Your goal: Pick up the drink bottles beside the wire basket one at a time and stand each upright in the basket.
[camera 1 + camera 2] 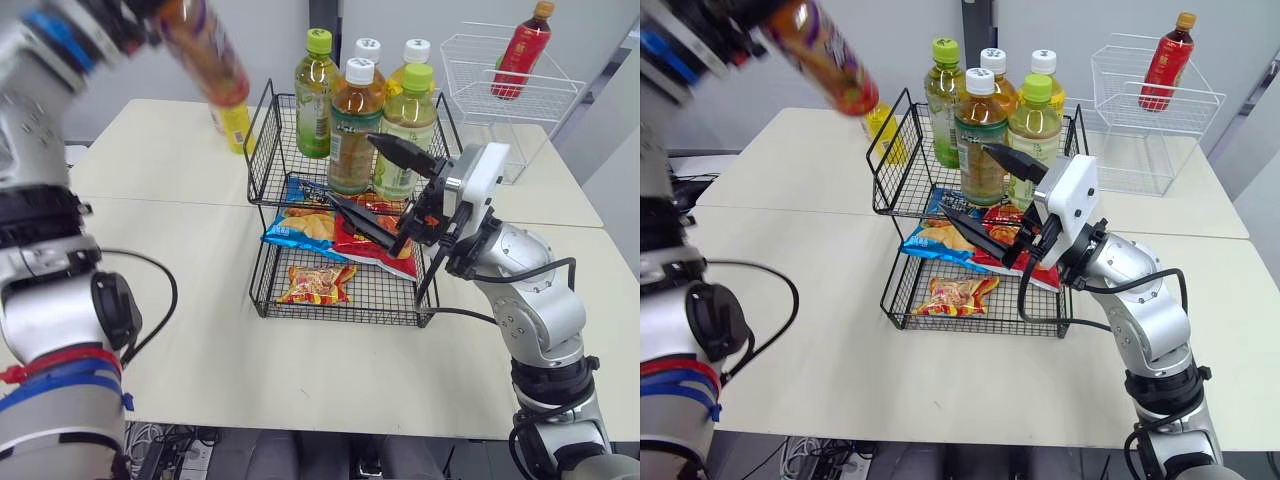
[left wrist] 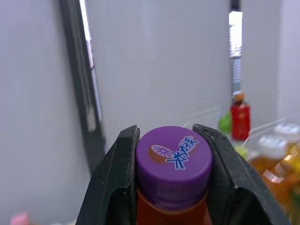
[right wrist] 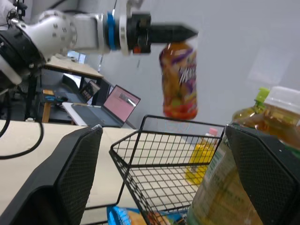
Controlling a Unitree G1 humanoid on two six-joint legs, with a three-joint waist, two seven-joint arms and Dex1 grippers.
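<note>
While the orange drink bottle [image 1: 205,50] is held in the air, it is gripped at its neck by the left hand [image 2: 167,133]. Both black fingers are clenched just under the purple cap [image 2: 173,157]. The bottle is seen tilted in the head views, cap end up toward the hand and base lower. It hangs above the counter [image 1: 150,330], up and to the left of the black 2-tier wire basket [image 1: 262,150], and is not inside it. Just below its base, a yellow bottle [image 1: 237,125] stands on the counter beside the basket's rear left corner.

The right hand [image 1: 350,167] is released, its fingers spread wide, and is held at the front right of the basket's upper tier. One finger is seen at the level of the bottles and the other lower, over the snack packs. Contact w/ the wire or a bottle cannot be told.

Five bottles stand upright in the upper tier: a green-capped one [image 1: 316,95] at left, a white-capped amber one [image 1: 355,130] at front, a 2nd green-capped one [image 1: 410,125] at right, and 2 white-capped ones [image 1: 368,50] [image 1: 416,52] at the rear. Snack packs [image 1: 305,228] lie in the lower tier, w/ a further pack [image 1: 315,285] at the front.

At the far right, a red bottle [image 1: 520,50] is seen in a white wire basket [image 1: 500,105].
</note>
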